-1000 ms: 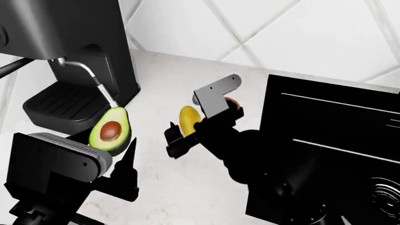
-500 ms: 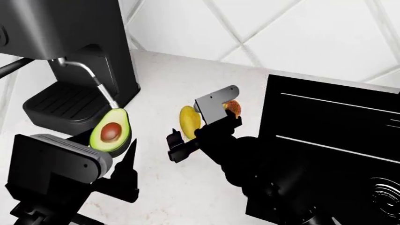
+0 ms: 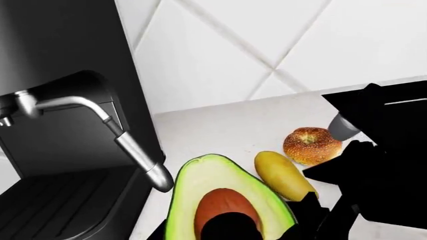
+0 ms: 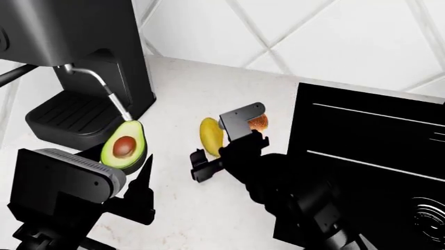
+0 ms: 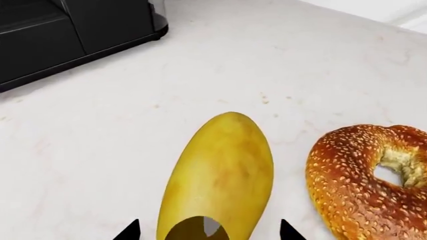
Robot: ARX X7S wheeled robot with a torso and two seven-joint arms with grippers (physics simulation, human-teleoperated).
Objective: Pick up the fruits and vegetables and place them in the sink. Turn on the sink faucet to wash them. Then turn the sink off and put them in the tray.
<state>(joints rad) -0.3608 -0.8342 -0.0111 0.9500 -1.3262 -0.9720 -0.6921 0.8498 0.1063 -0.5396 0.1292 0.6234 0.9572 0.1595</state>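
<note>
Avocado (image 4: 124, 151) gripped in left hand (image 4: 132, 174), lifted near coffee machine (image 4: 76, 67). Yellow fruit (image 5: 217, 180) lies on surface beside bagel (image 5: 367, 175), between right hand's (image 4: 208, 161) open fingers. Judgement: close on fruit's middle, avoid nudging bagel, then carry to sink (image 4: 368, 172).

Halved avocado (image 4: 124, 151) stands cut-face up; yellow oblong fruit (image 4: 210, 135) lies on the counter.

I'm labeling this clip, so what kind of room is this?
Most likely a kitchen counter: an espresso machine against a tiled wall, a black sink set into pale stone, and an avocado half nearby.
</note>
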